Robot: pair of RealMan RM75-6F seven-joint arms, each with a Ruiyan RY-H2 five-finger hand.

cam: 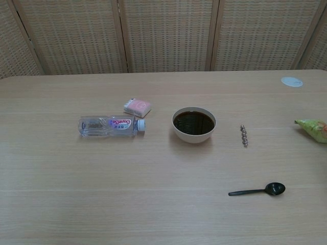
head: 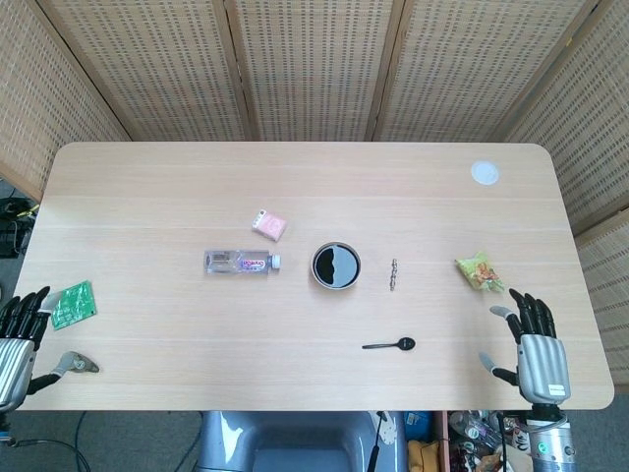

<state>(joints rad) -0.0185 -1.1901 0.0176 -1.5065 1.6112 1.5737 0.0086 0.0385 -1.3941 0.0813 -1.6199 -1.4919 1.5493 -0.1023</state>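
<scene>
Black, one spoon (head: pixel 390 344) lies just nearside of one bowl (head: pixel 336 265), between my spread, empty left hand (head: pixel 17 339) and right hand (head: pixel 536 344).

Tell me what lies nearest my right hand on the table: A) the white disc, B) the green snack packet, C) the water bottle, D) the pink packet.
B: the green snack packet lies just beyond the open right hand, untouched; the other three sit much farther off.

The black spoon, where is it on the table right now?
In the head view the black spoon lies flat on the right half, toward the near edge, just in front of the bowl and left of the right hand.
</scene>
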